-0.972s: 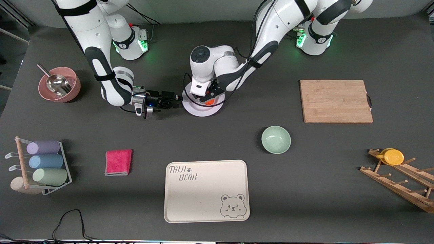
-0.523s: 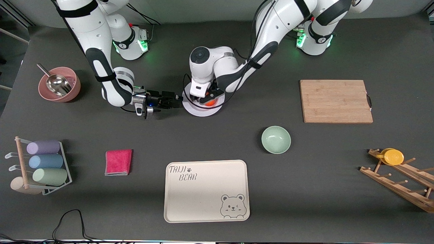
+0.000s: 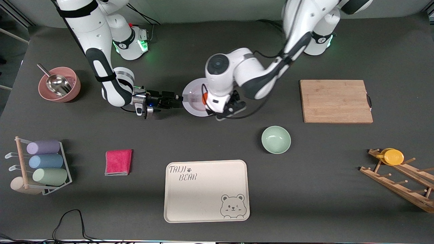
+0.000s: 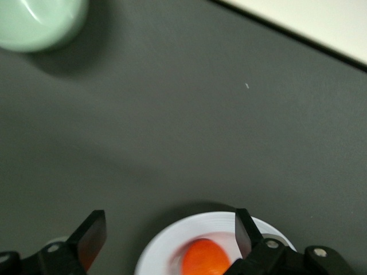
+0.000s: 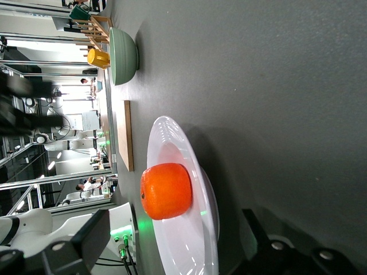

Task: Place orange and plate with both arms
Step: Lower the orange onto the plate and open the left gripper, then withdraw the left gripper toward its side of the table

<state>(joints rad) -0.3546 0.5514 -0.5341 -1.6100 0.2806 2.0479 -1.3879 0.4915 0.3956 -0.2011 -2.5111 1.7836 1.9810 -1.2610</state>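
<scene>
The white plate lies on the table between the two arms, and the orange rests in its centre. In the left wrist view the orange sits free on the plate. My left gripper hangs open above the plate's edge toward the left arm's end, with nothing between its fingers. My right gripper is low at the plate's rim toward the right arm's end, open, jaws either side of the rim. The right wrist view shows the orange close ahead.
A pale green bowl and a cream bear tray lie nearer the camera. A wooden board lies toward the left arm's end. A pink bowl with a scoop, a pink cloth and a cup rack are toward the right arm's end.
My left gripper opened, left the orange on the plate, and rose away toward the left arm's end. The right gripper stayed at the plate's rim.
</scene>
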